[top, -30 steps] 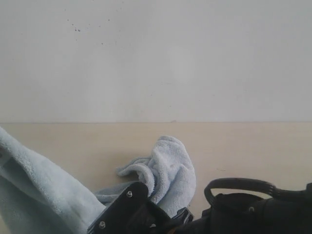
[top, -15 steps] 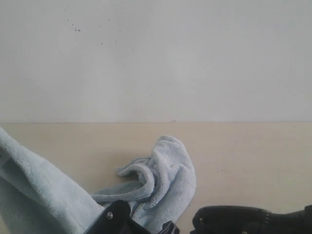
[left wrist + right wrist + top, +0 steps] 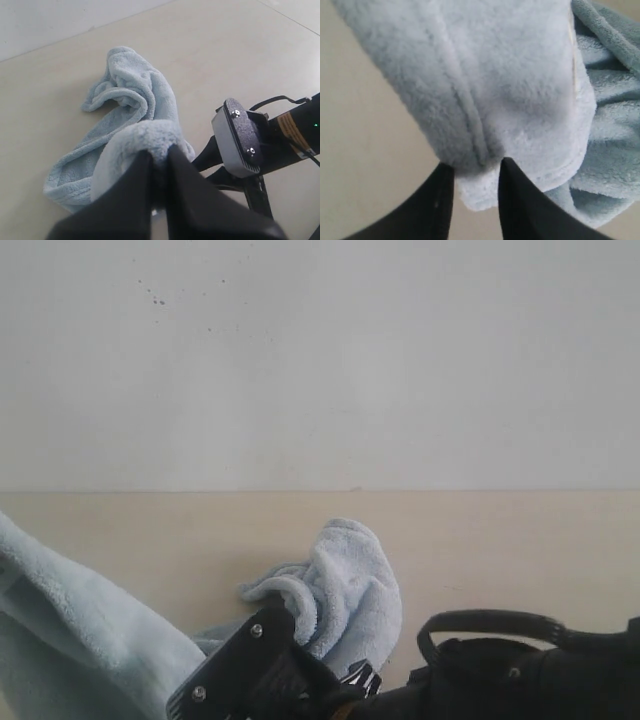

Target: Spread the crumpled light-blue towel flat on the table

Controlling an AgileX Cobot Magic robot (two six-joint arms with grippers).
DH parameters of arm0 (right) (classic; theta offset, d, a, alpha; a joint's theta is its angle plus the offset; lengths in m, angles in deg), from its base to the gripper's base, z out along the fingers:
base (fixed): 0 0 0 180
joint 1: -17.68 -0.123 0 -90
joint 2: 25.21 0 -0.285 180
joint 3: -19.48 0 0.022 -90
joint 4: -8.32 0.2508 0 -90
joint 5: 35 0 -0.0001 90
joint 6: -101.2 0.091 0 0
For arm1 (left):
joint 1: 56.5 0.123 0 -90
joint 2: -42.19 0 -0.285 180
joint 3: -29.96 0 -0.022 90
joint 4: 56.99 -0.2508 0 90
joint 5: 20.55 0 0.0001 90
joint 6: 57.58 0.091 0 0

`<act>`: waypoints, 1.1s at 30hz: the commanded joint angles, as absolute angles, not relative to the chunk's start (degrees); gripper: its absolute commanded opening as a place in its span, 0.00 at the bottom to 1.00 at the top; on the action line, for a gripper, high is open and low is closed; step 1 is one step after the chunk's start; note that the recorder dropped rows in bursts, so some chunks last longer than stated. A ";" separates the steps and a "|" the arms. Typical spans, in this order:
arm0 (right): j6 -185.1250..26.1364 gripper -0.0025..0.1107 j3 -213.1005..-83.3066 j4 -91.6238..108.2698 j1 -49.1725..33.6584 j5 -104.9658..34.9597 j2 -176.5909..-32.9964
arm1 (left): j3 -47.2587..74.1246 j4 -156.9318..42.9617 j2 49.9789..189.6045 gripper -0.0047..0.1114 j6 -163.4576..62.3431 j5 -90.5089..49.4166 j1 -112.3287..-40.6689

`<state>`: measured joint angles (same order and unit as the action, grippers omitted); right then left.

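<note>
The light-blue towel (image 3: 350, 580) lies partly crumpled in a heap at the middle of the table (image 3: 500, 540), and another part of it (image 3: 70, 630) rises off the lower left. In the left wrist view my left gripper (image 3: 159, 150) is shut on a thick fold of the towel (image 3: 125, 95), with the heap beyond it. My right gripper (image 3: 475, 167) is partly open at a hemmed edge of the towel (image 3: 495, 75), which fills most of that view above the table (image 3: 360, 150). Neither gripper's fingertips show in the exterior view.
Black arm hardware (image 3: 250, 675) and a cable loop (image 3: 490, 620) fill the lower edge of the exterior view. The right arm's camera housing (image 3: 240, 137) sits well below the left gripper. A white wall (image 3: 320, 360) stands behind the table.
The black arm parts dipped toward the lower edge half a second ago and have risen again, now slightly further left. The crumpled heap has not moved.
</note>
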<state>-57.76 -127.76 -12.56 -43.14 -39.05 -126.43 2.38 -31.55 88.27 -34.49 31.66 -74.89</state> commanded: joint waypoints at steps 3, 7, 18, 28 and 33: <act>-55.39 0.02 -128.07 -13.03 -39.91 -37.69 -126.28 | 2.70 -30.94 88.02 0.07 -35.07 31.60 -75.08; -55.15 0.10 -128.34 -13.03 -38.73 -36.18 -126.18 | 2.70 -30.94 88.02 0.07 -35.07 31.65 -75.08; -56.82 0.15 -138.64 -13.03 -37.16 -42.11 -126.18 | 1.99 -28.58 88.02 0.07 -34.62 35.39 -75.08; -57.80 0.15 -141.04 -13.03 -37.16 -44.76 -126.18 | -11.08 -24.40 86.11 0.07 -33.35 36.36 -75.08; -58.93 0.15 -141.04 -13.03 -37.16 -52.14 -126.18 | -13.85 -24.40 86.11 0.07 -33.15 35.17 -75.08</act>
